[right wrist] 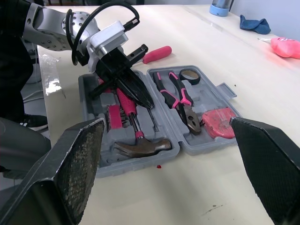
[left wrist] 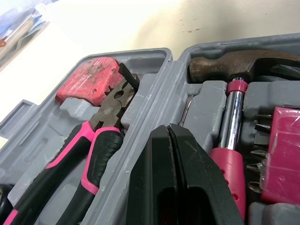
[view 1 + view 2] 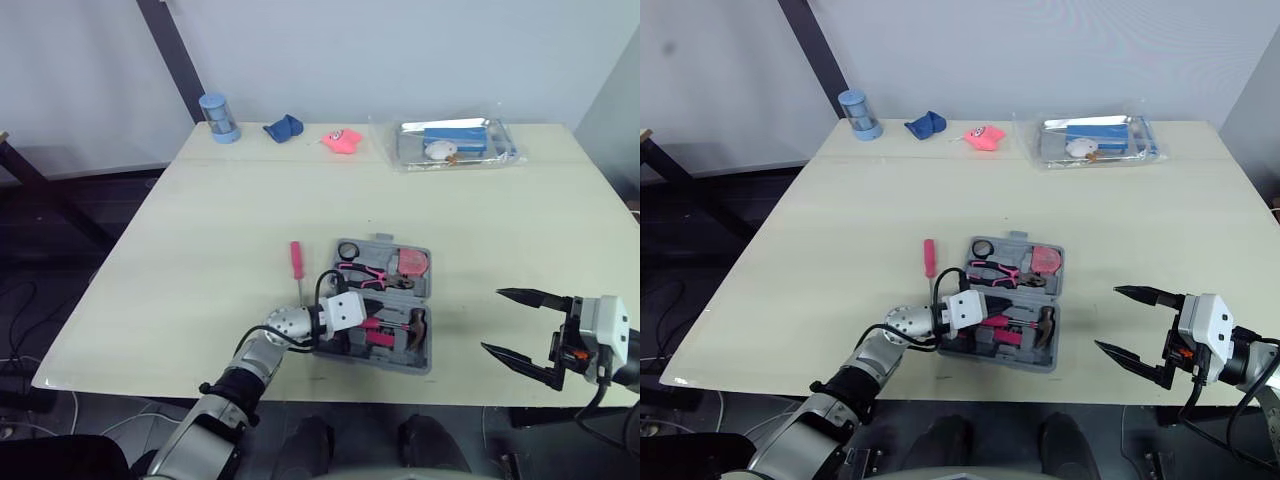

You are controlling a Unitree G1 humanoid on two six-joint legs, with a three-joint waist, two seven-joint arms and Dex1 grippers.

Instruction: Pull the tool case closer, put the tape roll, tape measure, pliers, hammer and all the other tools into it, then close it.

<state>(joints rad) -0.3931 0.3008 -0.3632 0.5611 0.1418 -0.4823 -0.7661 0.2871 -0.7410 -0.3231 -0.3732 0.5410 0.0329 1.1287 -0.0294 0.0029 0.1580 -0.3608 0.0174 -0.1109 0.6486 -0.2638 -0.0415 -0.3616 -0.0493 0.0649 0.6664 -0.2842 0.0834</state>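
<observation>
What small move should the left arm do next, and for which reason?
Probably lift the left gripper, shut and empty over the tool case, and move it to the red-handled screwdriver, which lies on the table beside the case. The pliers and hammer already sit inside.

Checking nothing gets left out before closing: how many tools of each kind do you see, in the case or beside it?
Hammer: 1, in the tool case
Pliers: 1, in it
Tape roll: 1, in it
Tape measure: 1, in it
Bit holder: 1, in it
Screwdriver: 1, on the table beside it
Thin metal-shafted tool: 1, in the tool case
Total: 7
</observation>
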